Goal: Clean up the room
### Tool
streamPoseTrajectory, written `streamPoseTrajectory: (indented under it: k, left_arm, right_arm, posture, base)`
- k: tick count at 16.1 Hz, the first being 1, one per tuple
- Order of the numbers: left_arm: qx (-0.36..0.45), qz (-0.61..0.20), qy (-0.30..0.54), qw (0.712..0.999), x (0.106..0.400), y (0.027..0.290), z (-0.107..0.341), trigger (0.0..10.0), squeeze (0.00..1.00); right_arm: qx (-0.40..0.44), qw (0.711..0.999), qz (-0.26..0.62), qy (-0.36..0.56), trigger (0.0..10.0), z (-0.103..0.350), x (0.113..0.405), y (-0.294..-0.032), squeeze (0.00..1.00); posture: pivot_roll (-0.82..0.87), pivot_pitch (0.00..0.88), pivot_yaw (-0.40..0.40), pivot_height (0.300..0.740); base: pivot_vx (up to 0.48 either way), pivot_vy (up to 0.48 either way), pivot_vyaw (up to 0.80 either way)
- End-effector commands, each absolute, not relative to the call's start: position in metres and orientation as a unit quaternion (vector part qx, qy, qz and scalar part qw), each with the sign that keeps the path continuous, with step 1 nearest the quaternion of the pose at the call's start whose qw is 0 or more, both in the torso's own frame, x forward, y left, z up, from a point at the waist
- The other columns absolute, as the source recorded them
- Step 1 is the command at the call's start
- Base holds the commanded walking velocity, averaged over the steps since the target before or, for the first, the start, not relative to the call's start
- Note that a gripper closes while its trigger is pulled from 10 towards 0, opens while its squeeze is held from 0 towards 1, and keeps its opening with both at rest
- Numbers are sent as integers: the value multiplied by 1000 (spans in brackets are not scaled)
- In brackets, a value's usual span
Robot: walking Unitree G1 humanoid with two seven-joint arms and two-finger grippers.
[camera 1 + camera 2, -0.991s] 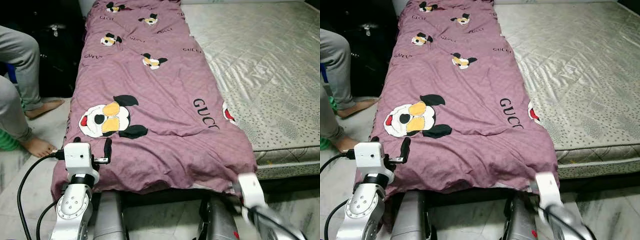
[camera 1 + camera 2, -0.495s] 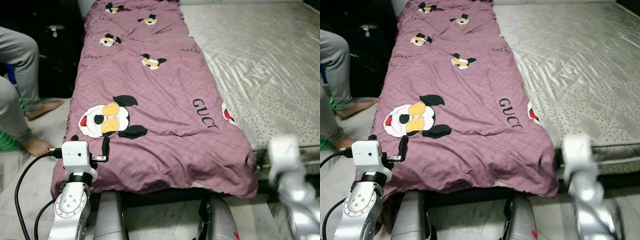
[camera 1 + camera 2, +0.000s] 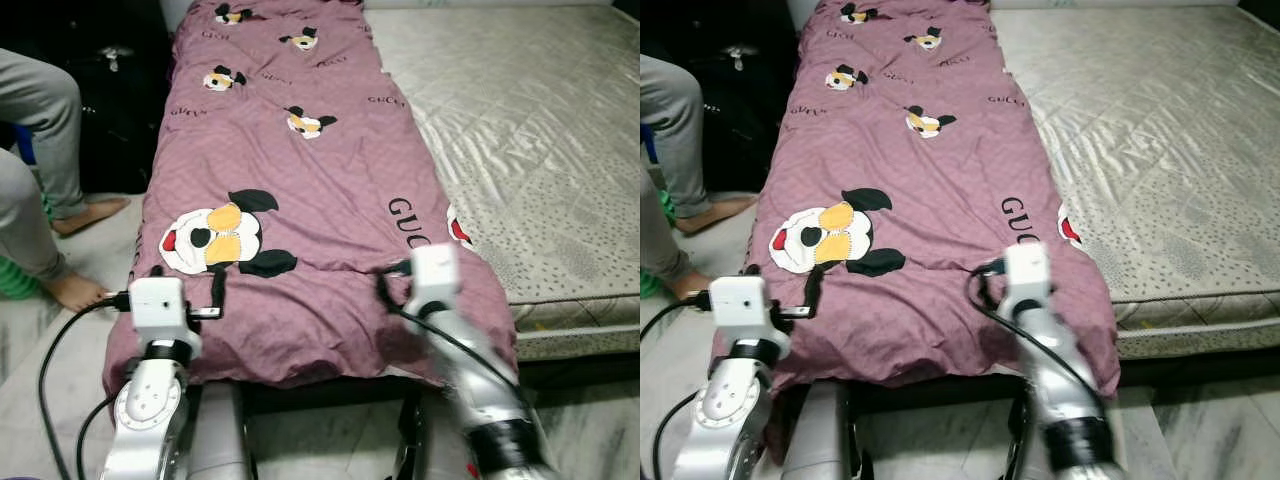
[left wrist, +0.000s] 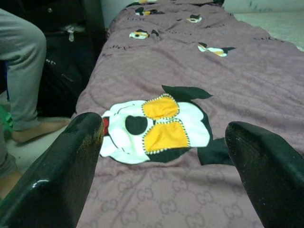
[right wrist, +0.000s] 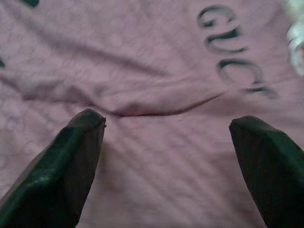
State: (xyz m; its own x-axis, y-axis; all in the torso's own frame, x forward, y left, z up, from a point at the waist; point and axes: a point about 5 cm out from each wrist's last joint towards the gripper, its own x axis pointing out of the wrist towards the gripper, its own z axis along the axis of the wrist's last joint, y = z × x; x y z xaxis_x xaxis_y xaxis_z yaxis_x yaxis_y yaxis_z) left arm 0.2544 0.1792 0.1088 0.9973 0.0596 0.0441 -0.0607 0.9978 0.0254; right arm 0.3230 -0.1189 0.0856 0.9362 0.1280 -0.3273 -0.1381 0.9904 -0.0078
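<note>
- Hovering over the near end of the bed, both arms are at work: the left gripper (image 3: pixel 185 293) sits at the near left corner of the purple quilt (image 3: pixel 290 180), its fingers spread wide in the left wrist view with nothing between them, pointed up the quilt toward the big cartoon print (image 4: pixel 152 126).
- Reaching in from the right, the right gripper (image 3: pixel 385 285) is above the near part of the quilt, close to a shallow crease (image 5: pixel 156 110) beside the black lettering (image 5: pixel 232 45); its fingers (image 5: pixel 71 161) are released and hold no cloth.
- Lying folded lengthwise, the quilt runs as a long strip down the left side of the mattress (image 3: pixel 530 130), its near hem draping over the bed's foot edge and its left edge hanging a little over the side.
- Judging from that, the quilt is narrowed and fairly flat but not a compact bundle; this fits either a fold partway done or a spread being smoothed, and the pictures do not settle which.
- Sitting off to the left, a person's legs (image 3: pixel 40 150) rest on the floor (image 3: pixel 60 350) beside the bed.
- Farther back, the quilt's top end reaches the head of the bed, with the right half of the mattress bare.
</note>
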Motion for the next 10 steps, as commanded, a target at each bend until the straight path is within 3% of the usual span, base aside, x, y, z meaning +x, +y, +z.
streamPoseTrajectory:
  k: [1, 3, 5, 10]
  left_arm:
    - [18, 36, -23, 999, 254, 182, 111, 10000, 0]
    - [17, 41, -25, 999, 253, 180, 111, 10000, 0]
    - [17, 46, -24, 998, 249, 182, 111, 10000, 0]
    - [18, 47, -13, 999, 246, 183, 105, 10000, 0]
  right_arm:
    - [-6, 980, 70, 185, 10000, 77, 329, -109, 1000]
    - [7, 965, 50, 257, 10000, 52, 328, -103, 1000]
    - [-17, 957, 48, 285, 10000, 38, 319, -116, 1000]
    - [-45, 944, -4, 327, 10000, 20, 285, -187, 1000]
  posture:
    - [77, 103, -8, 538]
    - [105, 104, -28, 538]
    - [101, 110, -36, 538]
    - [64, 118, -21, 538]
  base:
    - [0, 0, 0]
    - [0, 0, 0]
    - [0, 0, 0]
    - [0, 0, 0]
